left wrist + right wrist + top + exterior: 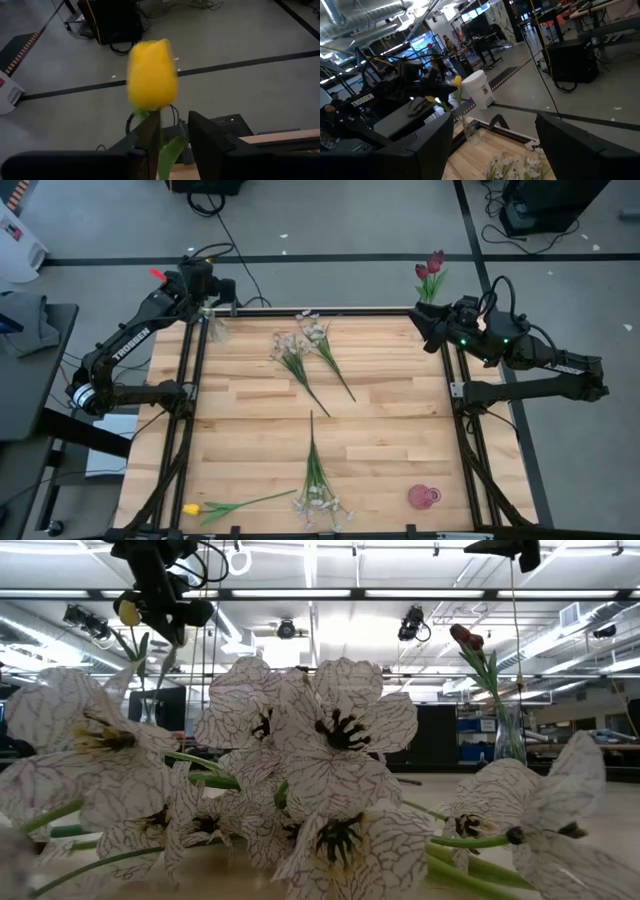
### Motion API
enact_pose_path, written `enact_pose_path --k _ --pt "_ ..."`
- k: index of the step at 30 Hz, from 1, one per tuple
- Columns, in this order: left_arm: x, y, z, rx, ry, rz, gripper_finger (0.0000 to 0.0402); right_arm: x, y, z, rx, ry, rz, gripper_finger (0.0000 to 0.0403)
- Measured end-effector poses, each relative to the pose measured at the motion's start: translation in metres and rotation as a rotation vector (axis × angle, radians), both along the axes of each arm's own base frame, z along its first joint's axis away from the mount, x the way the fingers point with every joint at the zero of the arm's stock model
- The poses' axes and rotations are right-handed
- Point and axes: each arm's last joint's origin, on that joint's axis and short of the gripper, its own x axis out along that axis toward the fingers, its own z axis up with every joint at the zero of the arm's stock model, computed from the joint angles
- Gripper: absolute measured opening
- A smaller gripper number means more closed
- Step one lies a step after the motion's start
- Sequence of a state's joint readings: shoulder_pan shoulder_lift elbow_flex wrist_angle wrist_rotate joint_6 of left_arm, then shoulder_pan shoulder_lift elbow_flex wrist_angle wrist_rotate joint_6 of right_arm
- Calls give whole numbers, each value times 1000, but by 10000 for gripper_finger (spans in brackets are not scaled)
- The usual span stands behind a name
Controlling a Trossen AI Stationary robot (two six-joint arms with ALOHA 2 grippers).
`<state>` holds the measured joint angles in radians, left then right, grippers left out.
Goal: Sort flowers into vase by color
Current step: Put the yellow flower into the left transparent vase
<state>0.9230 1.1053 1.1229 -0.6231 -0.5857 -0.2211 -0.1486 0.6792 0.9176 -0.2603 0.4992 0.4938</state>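
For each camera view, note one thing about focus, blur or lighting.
Left wrist view: the yellow tulip is smeared by blur. Low view: white blossoms loom close, ceiling lights glaring behind. High view: table evenly lit. Right wrist view: bright ceiling lights at its edge.

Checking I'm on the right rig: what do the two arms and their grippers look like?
Both are dark, near-black jointed arms. The left arm carries white TROSSEN lettering, a red tab near the wrist and looping black cables. The right arm shows small green lights and a black cable loop. Fingers are dark, flat, angular.
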Motion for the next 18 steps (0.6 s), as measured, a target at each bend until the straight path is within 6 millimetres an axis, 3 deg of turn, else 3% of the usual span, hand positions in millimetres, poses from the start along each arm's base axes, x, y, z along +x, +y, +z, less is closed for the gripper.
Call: enact_pose_path --k 6,18 --pt "0 0 7 15 -15 -8 149 0 0 -1 1 6 0 293" --pt "-5 -8 68 168 -137 -23 288 0 -1 -1 -19 28 -14 293"
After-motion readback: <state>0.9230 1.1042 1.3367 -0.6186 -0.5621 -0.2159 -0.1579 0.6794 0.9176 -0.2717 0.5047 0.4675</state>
